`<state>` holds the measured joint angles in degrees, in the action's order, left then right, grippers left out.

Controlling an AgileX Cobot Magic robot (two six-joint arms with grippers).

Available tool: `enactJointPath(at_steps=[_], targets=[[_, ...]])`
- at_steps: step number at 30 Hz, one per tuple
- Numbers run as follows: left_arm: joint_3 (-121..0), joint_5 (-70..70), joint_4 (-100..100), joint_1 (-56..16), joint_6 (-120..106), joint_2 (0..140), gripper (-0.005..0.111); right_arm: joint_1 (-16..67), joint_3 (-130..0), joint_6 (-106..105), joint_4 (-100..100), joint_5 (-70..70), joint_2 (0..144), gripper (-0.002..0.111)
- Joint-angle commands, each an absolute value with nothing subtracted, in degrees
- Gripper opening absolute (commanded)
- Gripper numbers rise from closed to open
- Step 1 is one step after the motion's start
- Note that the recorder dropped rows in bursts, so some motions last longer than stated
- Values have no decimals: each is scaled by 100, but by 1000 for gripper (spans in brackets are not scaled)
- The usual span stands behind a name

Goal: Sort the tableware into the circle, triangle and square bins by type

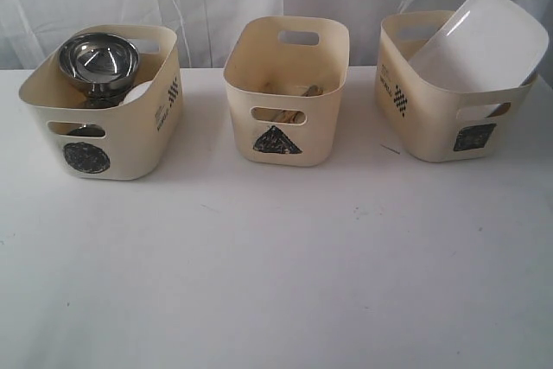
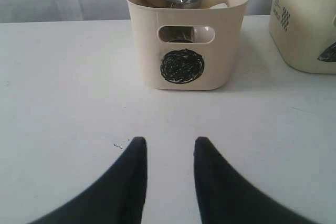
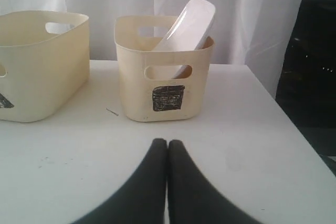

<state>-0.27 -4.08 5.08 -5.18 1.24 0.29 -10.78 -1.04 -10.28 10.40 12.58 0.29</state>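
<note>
Three cream bins stand in a row on the white table. The circle bin (image 1: 104,140) at the left holds a steel bowl (image 1: 98,60) on top of other tableware; a bit of white shows beside it. Wooden chopsticks (image 1: 289,91) lie in the triangle bin (image 1: 289,127) in the middle. A large white square plate (image 1: 479,41) leans out of the square bin (image 1: 449,118) at the right. Neither arm shows in the exterior view. My left gripper (image 2: 169,142) is open over bare table, short of the circle bin (image 2: 184,66). My right gripper (image 3: 167,143) is shut and empty, short of the square bin (image 3: 165,95).
A white curtain hangs behind the table. In the right wrist view the table's edge (image 3: 294,124) runs close beside the square bin, with dark space beyond. Small dark specks mark the tabletop (image 1: 276,283).
</note>
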Motion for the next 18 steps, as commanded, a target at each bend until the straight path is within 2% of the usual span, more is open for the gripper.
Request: enactJointPath(at_steps=[1,9,18], targets=[[0,-429,549,-534,121,0,36,-1063,0,-670,775,819,0,0],[0,-429,549,-534,121,0,36,-1063,0,152,201,1023,0,0],[0,-429,549,-534,121,0,36,-1063,0,170,311,1023,0,0]])
